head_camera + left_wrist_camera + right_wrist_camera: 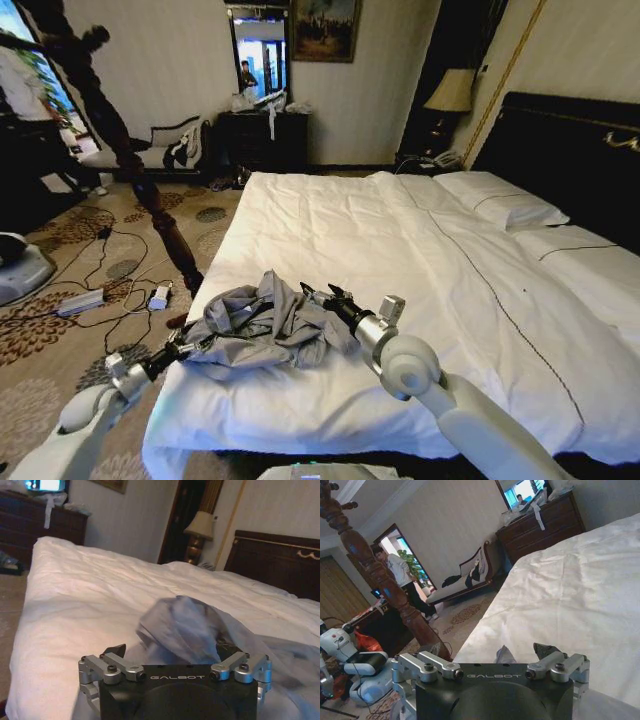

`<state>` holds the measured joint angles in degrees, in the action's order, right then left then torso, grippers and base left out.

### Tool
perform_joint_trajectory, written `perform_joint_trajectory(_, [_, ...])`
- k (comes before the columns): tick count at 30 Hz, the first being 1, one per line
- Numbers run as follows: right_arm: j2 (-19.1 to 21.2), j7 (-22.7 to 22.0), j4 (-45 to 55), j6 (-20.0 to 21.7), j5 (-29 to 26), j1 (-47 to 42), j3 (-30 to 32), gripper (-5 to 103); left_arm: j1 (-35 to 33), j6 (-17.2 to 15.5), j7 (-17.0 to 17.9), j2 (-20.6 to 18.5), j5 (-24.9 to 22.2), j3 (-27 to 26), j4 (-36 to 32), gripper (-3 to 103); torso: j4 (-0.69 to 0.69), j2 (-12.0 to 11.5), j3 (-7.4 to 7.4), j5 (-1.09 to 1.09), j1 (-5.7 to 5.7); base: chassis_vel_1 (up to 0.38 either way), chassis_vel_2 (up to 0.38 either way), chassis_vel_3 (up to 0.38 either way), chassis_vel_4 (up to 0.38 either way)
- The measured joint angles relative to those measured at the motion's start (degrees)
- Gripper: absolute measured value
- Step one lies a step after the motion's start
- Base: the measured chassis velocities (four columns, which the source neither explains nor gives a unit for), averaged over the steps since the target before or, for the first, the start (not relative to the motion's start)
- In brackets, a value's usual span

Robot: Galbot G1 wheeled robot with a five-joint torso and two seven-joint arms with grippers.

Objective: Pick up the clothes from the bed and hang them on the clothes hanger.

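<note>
Shirt [265, 325] lies crumpled on bed [450, 300], near foot-end corner on robot's left.

L gripper [185, 347] at shirt's left edge, fingers spread wide w/ fabric bunched between them; not clamped.

R gripper [322, 295] at shirt's right edge, fingers spread apart, a fold of cloth [504, 655] just beside the tips. Whether it touches: can't tell.

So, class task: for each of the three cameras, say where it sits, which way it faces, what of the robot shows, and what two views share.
Head view: high on the robot, looking down over the bed; both arms show, the left tool and right tool at the shirt.
Left wrist view: behind the left tool, facing the headboard across the shirt.
Right wrist view: behind the right tool, facing the dresser and wooden post.
Shared: both wrist views show the white duvet.
</note>
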<state>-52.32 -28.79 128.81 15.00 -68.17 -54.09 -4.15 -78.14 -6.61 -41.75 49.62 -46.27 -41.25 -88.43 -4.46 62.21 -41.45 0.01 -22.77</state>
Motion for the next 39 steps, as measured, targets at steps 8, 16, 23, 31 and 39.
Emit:
perform_joint_trajectory(8, [0.0,-0.1,-1.0,0.1,-0.3,0.9,-0.6,100,10.8,-3.1,0.3,-6.6,1.4,10.7,5.7,97,-0.02,0.0,-0.01,-0.02,0.00,0.000,0.000,0.000,0.000])
perform_joint_trajectory(16, [-0.4,-0.7,-2.1,0.1,-1.2,2.2,-0.7,100,14.1,-4.0,-4.6,-12.0,2.7,17.6,5.3,84,0.01,0.0,0.00,0.00,0.00,0.000,0.000,0.000,0.000])
perform_joint_trajectory(23, [-1.5,-0.9,-2.8,0.1,-1.1,1.8,-0.8,100,21.8,-4.7,-5.4,-12.5,4.6,28.9,8.0,87,0.01,0.0,0.00,-0.01,0.00,0.000,0.000,0.000,0.000])
perform_joint_trajectory(31, [-1.5,-1.0,-2.6,0.1,0.4,-0.1,0.0,100,30.9,-5.2,-2.7,-9.7,6.6,37.8,14.7,69,0.00,0.0,0.00,0.01,0.00,0.000,0.000,0.000,0.000])
perform_joint_trajectory(39, [-1.4,-1.1,-2.5,-0.3,1.3,-1.0,0.8,100,36.2,-5.2,-4.9,-7.3,5.7,41.9,19.3,36,0.01,0.0,0.00,0.00,0.00,0.000,0.000,0.000,0.000])
